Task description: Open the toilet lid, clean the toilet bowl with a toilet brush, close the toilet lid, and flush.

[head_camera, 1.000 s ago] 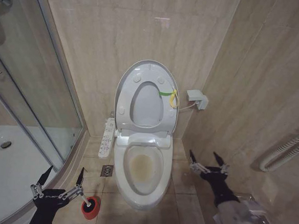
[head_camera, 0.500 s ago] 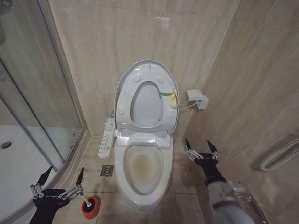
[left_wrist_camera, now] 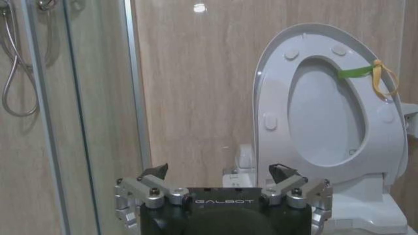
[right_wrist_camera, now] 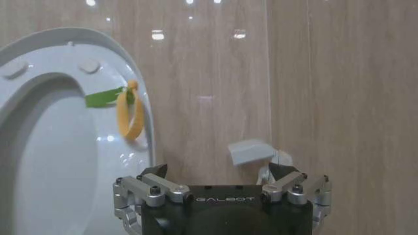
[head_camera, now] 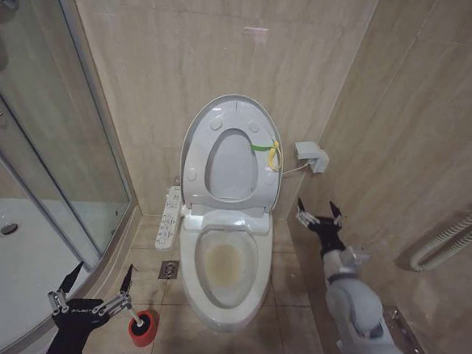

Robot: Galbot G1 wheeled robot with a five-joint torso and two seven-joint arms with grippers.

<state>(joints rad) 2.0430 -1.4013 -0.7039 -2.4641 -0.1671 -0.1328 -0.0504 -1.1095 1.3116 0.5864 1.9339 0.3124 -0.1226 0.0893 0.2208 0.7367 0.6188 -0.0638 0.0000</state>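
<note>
The toilet lid (head_camera: 237, 106) stands raised against the back wall, with the ring seat (head_camera: 196, 170) up against it and a yellow-green strap (head_camera: 268, 151) at its right edge. Below it the toilet bowl (head_camera: 224, 261) lies uncovered, stained brownish-yellow inside. The toilet brush (head_camera: 133, 316) stands in a red cup holder (head_camera: 142, 331) on the floor left of the bowl, just beside my left gripper (head_camera: 104, 267), which is open and low. My right gripper (head_camera: 316, 205) is open in the air right of the lid. The right wrist view shows the lid (right_wrist_camera: 39, 46) and strap (right_wrist_camera: 130, 115) beyond my right gripper (right_wrist_camera: 219, 171).
A glass shower enclosure (head_camera: 57, 132) and its white tray (head_camera: 3, 262) take up the left side. A control panel (head_camera: 169, 217) hangs on the toilet's left, with a floor drain (head_camera: 169, 269) below it. A white wall box (head_camera: 312, 156) and a white hose (head_camera: 450, 236) are on the right wall.
My right arm has reached forward toward the wall beside the lid's right edge. The left arm has stayed still.
</note>
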